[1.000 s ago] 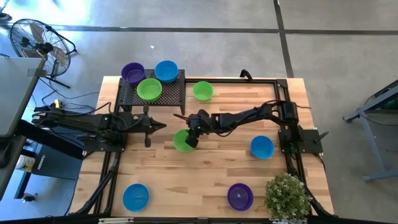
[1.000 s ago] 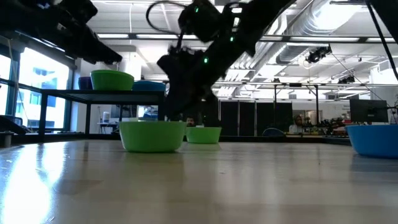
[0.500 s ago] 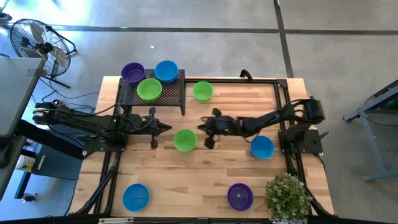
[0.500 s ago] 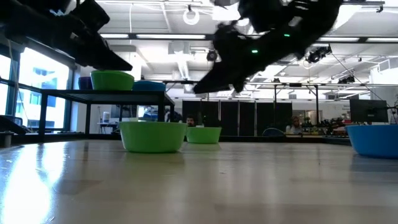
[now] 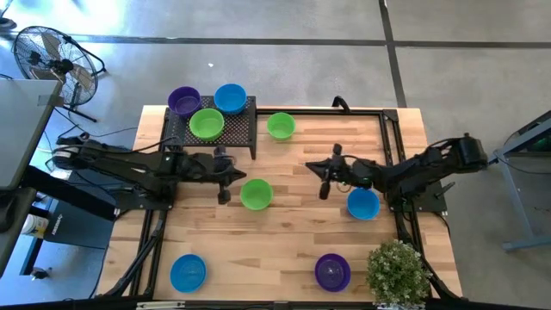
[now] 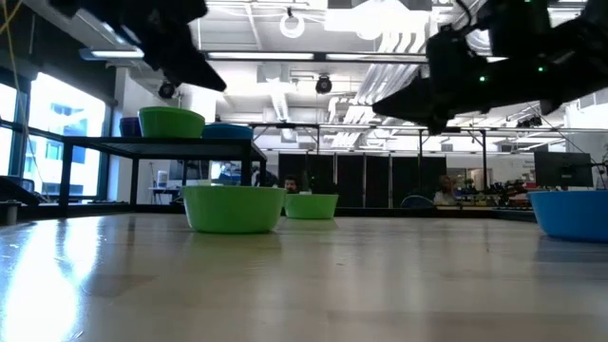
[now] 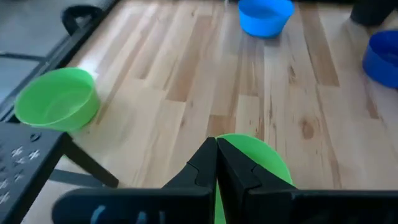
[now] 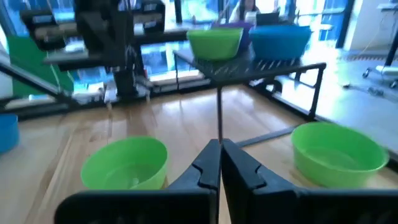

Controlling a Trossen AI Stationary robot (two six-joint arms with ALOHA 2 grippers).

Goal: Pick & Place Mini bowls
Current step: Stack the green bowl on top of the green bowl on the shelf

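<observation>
Mini bowls stand about the wooden table [image 5: 284, 241]. A green bowl [image 5: 256, 194] sits on its base in the middle, also seen in the left wrist view [image 7: 261, 158] and the right wrist view [image 8: 124, 163]. A second green bowl [image 5: 281, 126] stands beside the rack, which carries a purple [image 5: 183, 101], a blue [image 5: 230, 97] and a green bowl [image 5: 207, 123]. My left gripper [image 5: 232, 176] hovers shut just left of the middle bowl. My right gripper [image 5: 312, 167] hovers shut to its right, above the table.
The black mesh rack [image 5: 245, 136] stands at the far left. Toward the near edge and the right stand a blue bowl [image 5: 362, 203], another blue bowl [image 5: 188, 272] and a purple bowl [image 5: 332, 271]. A potted plant [image 5: 398, 271] fills the near right corner.
My right gripper has come away from the middle green bowl and drawn back toward the table's right edge, rising. The bowl has stayed where it stood on the table. My left gripper has moved a little toward the right, nearer that bowl.
</observation>
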